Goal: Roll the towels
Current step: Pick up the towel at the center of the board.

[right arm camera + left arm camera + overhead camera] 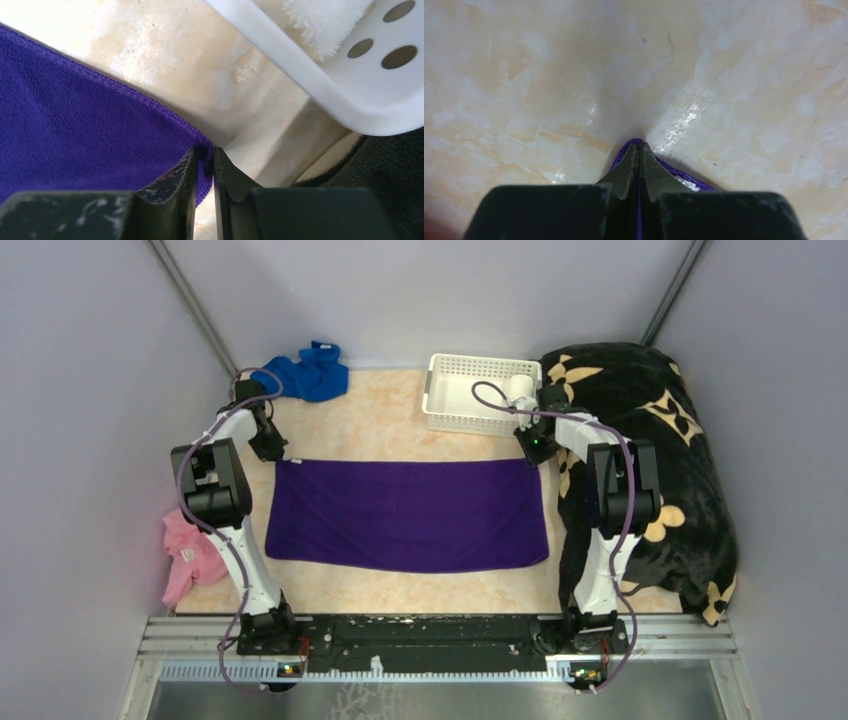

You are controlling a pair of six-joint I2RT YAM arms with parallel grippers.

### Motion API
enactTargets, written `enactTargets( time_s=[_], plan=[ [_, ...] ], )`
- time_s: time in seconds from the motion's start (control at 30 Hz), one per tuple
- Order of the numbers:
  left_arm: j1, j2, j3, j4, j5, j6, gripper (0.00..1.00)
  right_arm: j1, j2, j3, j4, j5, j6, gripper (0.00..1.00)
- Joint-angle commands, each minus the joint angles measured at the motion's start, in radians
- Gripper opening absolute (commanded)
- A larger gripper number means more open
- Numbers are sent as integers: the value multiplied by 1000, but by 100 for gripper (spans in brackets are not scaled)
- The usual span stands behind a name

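The dark purple towel (408, 513) lies spread flat across the middle of the table. My left gripper (270, 448) is at its far left corner and is shut on that corner; purple cloth (674, 171) shows around the closed fingertips (640, 146). My right gripper (530, 448) is at the far right corner, its jaws nearly together with the towel's hemmed corner (75, 125) pinched between the fingertips (204, 152). The bright blue towel (305, 375) lies bunched at the far left. The cream-white towel (520, 390) sits rolled in the basket and also shows in the right wrist view (320, 20).
A white perforated basket (450, 400) stands at the far middle, just beyond my right gripper (310, 75). The big black flowered blanket (650, 440) fills the right side (390, 165). A pink cloth (190, 555) hangs off the table's left edge.
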Motion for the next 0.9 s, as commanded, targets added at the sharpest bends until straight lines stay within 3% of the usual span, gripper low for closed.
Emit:
enactTargets(
  time_s=[0.0,0.2,0.5,0.87],
  plan=[
    [10,43,-1,-14,6,17,0,-11,2,79,-30,-18,-24,13],
    [12,37,88,-32,23,15,0,-13,-19,135,-89,28,-38,0],
    [24,35,201,-48,81,-8,0,-24,-118,137,-35,98,-49,0],
    [36,-8,200,17,222,-39,0,-24,-218,53,93,156,-46,0]
  ],
)
